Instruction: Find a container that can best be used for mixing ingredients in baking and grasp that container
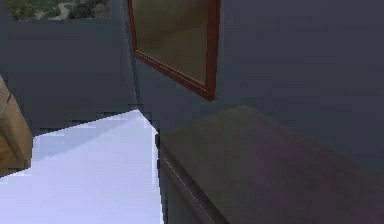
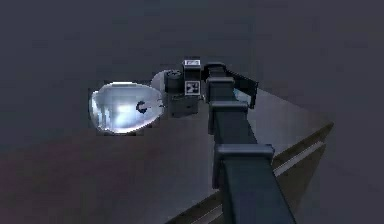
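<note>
Arm side view, nearest first. The arm (image 2: 245, 175) is a dark square bar that rises from the bottom edge and runs out over the desk (image 2: 300, 140), crossing its front edge. The desk top is dark brown. At the bar's far end stand two white marker squares (image 2: 191, 68). Just left of them is the tool (image 2: 166, 93), a dark body with fingers pointing to the picture's left.

Task's thing: a silvery bowl (image 2: 122, 108), round and shiny, which fits a mixing container. It lies directly left of the tool, on the line the fingers point along, and its right side meets the tool's far end in the picture. Contact or mere overlap: cannot tell. The bowl looks tipped, its bright hollow turned toward the camera. Whether it rests on the desk top or hangs above it cannot be told against the dark ground. It has no real long axis, being only slightly wider across the picture than tall.

Tool state: not readable here; cannot tell whether it holds anything.

Forward view: pale floor (image 1: 90, 170) is nearest, with the dark desk at lower right. Beyond is a red-framed panel (image 1: 175, 40) on the grey-blue wall (image 1: 290, 60).

Judgement: the deciding relation runs sideways along the finger line, not along the reach. Any correction should be small, toward the picture's left, with a lift only once the grip is confirmed.
</note>
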